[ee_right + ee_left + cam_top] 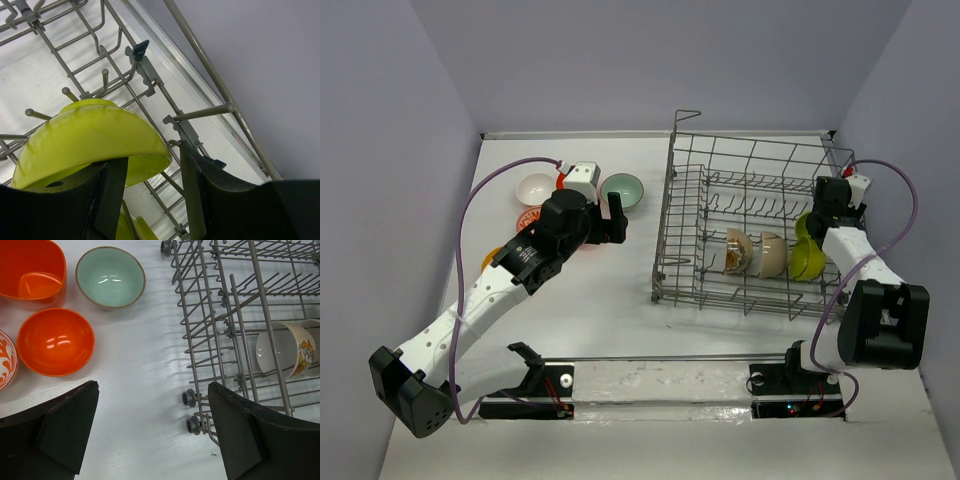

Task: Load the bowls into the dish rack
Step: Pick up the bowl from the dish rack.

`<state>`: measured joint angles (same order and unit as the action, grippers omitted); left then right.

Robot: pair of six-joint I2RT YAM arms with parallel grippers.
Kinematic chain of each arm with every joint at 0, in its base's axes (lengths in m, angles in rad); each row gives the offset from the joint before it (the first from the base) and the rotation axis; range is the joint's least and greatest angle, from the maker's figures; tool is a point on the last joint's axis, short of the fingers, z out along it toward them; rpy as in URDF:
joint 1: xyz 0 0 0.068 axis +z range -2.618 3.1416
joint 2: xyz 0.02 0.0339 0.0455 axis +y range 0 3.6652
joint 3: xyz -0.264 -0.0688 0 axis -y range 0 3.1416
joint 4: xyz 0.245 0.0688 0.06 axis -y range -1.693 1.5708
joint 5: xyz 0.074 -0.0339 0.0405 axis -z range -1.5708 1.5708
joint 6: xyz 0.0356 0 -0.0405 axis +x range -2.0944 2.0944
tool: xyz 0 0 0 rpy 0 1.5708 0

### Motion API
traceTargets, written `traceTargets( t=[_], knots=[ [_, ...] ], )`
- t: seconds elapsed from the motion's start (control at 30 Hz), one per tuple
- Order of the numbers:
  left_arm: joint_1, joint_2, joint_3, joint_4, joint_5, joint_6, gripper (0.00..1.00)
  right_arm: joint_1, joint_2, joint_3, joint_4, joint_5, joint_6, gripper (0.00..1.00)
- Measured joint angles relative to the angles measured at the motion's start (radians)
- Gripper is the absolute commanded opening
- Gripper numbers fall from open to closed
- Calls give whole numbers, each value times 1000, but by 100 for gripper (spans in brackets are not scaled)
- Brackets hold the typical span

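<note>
The grey wire dish rack (750, 215) stands at the right. In it stand a white flower-patterned bowl (737, 250), a beige bowl (772, 255) and a lime green bowl (808, 258). My right gripper (820, 212) is inside the rack's right end. In its wrist view it (150, 185) is open, with a lime bowl's (90, 140) rim lying over the left finger and in the gap. My left gripper (152, 425) is open and empty over bare table, between the rack (225, 315) and an orange bowl (55, 341). A teal bowl (110, 276) lies farther off.
On the table at left are a white bowl (536, 188), a red-patterned bowl (528, 218) and an orange one (492, 258), partly under the left arm. A red-orange bowl (32, 267) shows in the left wrist view. A second lime rim (132, 227) sits below the right fingers.
</note>
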<state>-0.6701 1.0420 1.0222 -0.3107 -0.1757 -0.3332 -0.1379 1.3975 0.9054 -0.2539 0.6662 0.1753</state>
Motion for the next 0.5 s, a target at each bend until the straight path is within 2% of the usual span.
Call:
traceTargets(
  t=[0.13,0.37,0.43,0.5],
  knots=[
    [0,0,0,0,0,0,99,0,-12,-33,71,-20,-13,47],
    [0,0,0,0,-1,0,99,-13,-12,-81,188,-45,-38,46],
    [0,-1,-1,0,-1,0,99,-18,-12,-92,218,-54,-45,41],
    [0,-3,-1,0,-1,0,99,-22,-12,-100,241,-58,-55,40]
  ],
)
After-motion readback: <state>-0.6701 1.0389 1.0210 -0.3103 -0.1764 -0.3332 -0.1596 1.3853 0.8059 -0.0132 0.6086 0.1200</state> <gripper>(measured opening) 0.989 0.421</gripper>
